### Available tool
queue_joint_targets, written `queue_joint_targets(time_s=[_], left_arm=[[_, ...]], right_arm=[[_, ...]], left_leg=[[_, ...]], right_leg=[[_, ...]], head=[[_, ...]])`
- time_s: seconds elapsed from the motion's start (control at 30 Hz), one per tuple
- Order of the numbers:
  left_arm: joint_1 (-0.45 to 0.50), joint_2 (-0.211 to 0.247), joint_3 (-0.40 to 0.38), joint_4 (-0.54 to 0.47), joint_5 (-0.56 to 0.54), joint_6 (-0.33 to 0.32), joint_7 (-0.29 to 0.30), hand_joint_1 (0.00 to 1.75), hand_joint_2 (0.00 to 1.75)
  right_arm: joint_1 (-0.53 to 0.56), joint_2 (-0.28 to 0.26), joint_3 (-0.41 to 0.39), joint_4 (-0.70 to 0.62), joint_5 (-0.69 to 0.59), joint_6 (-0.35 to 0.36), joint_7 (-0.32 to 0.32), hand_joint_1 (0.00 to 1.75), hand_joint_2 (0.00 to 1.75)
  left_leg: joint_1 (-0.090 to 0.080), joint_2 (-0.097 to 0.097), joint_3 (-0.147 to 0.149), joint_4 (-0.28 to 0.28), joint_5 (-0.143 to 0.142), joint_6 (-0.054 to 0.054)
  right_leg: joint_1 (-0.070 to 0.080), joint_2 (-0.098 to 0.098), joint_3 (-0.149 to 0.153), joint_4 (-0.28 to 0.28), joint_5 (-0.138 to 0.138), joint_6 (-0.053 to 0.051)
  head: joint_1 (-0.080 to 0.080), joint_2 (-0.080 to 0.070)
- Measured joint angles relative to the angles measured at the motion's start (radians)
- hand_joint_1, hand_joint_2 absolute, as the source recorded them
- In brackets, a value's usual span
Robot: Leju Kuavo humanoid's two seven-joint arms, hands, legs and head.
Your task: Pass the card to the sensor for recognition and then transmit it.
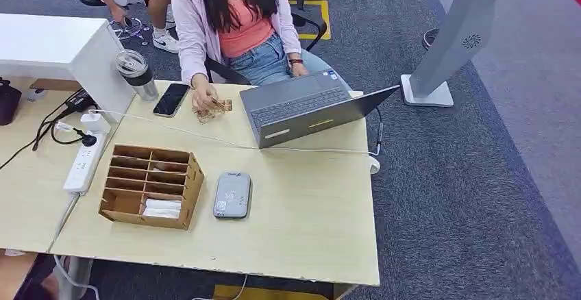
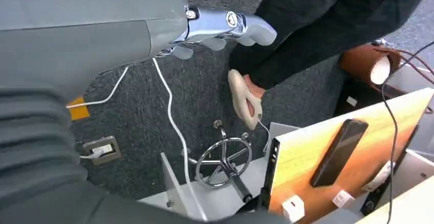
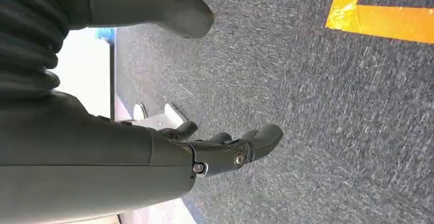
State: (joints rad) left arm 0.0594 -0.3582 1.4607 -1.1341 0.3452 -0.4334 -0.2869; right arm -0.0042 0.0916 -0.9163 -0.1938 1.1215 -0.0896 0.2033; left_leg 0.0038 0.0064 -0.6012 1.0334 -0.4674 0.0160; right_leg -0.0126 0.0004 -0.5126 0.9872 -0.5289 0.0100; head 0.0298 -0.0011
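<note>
While the head view looks down on the worktop (image 1: 308,231), the wrist views look at grey carpet beside it, where each hand hangs. On the worktop a wooden rack (image 1: 152,185) of slots stands just left of a flat grey sensor (image 1: 232,195); white cards (image 1: 162,208) lie in the rack's nearest slot, pale and stacked flat, their faces too small to read. Behind them a person (image 1: 233,19) sits at an open laptop (image 1: 308,106), one hand on small wooden pieces (image 1: 214,110) beside a phone (image 1: 171,99) and a tumbler (image 1: 136,74); a power strip (image 1: 85,163) lies to the left. The left hand (image 2: 225,27) shows pale fingers (image 2: 256,29) loosely spread over carpet, holding nothing. The right hand (image 3: 230,150) has dark fingers (image 3: 266,134) slightly curled but apart, also holding nothing. The cards are well apart from both hands.
</note>
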Motion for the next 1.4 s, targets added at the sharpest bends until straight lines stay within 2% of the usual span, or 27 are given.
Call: queue_joint_targets(time_s=[0.07,0.1,0.27,0.33,0.37,0.4,1.0,1.4], left_arm=[[-0.004,-0.001,0.008,0.001,0.0,0.0,0.0,0.0,0.0],[-0.005,-0.001,0.01,0.003,-0.002,0.001,0.001,0.0,1.75],[-0.027,0.001,0.034,0.049,-0.066,0.057,0.061,0.0,1.75],[-0.028,0.009,0.014,0.082,-0.087,0.07,0.075,0.0,1.75],[-0.028,0.011,-0.002,0.097,-0.095,0.078,0.078,0.0,0.0],[-0.031,0.013,-0.017,0.11,-0.1,0.083,0.08,0.0,0.0],[-0.006,0.108,-0.424,0.302,-0.181,0.198,0.145,0.0,0.0],[0.03,0.182,-0.75,0.431,-0.235,0.277,0.195,0.0,0.0]], right_arm=[[-0.001,0.0,0.0,0.0,0.0,0.0,0.0,0.0,1.75],[-0.001,0.0,0.0,0.0,0.0,0.0,-0.001,0.0,1.75],[0.0,-0.001,0.001,-0.002,-0.01,0.02,-0.022,0.0,1.75],[0.002,-0.004,0.016,-0.008,-0.042,0.023,-0.03,0.0,1.75],[0.003,-0.005,0.026,-0.01,-0.061,0.026,-0.033,0.0,1.75],[0.004,-0.007,0.036,-0.013,-0.079,0.029,-0.036,0.0,0.0],[0.047,-0.03,0.288,-0.068,-0.419,0.049,-0.091,0.0,0.0],[0.081,-0.046,0.488,-0.109,-0.654,0.059,-0.126,0.0,0.0]], left_leg=[[0.0,0.0,0.0,0.0,0.0,0.0],[0.0,0.0,0.0,0.0,0.0,0.0],[0.0,0.0,0.001,0.0,0.0,0.0],[0.0,0.0,0.001,0.0,0.0,0.0],[0.0,0.0,0.001,0.0,0.0,0.0],[0.0,0.0,0.001,0.0,0.0,0.0],[0.0,0.0,0.001,0.0,0.0,0.0],[0.0,0.0,0.0,0.0,0.0,0.0]], right_leg=[[0.0,0.0,0.0,0.0,0.0,0.0],[0.0,0.0,0.0,0.0,0.0,0.0],[0.0,0.0,0.0,0.0,0.0,0.0],[0.0,0.0,0.0,0.0,0.0,0.0],[0.0,0.0,0.0,0.0,0.0,0.0],[0.0,0.0,0.0,0.0,0.0,0.0],[0.0,0.0,0.0,0.0,0.0,0.0],[0.0,0.0,0.0,0.0,0.0,0.0]], head=[[0.0,0.0],[0.0,0.0],[0.0,0.0],[0.0,0.0],[0.0,0.0],[0.0,0.0],[0.0,0.0],[0.0,0.0]])
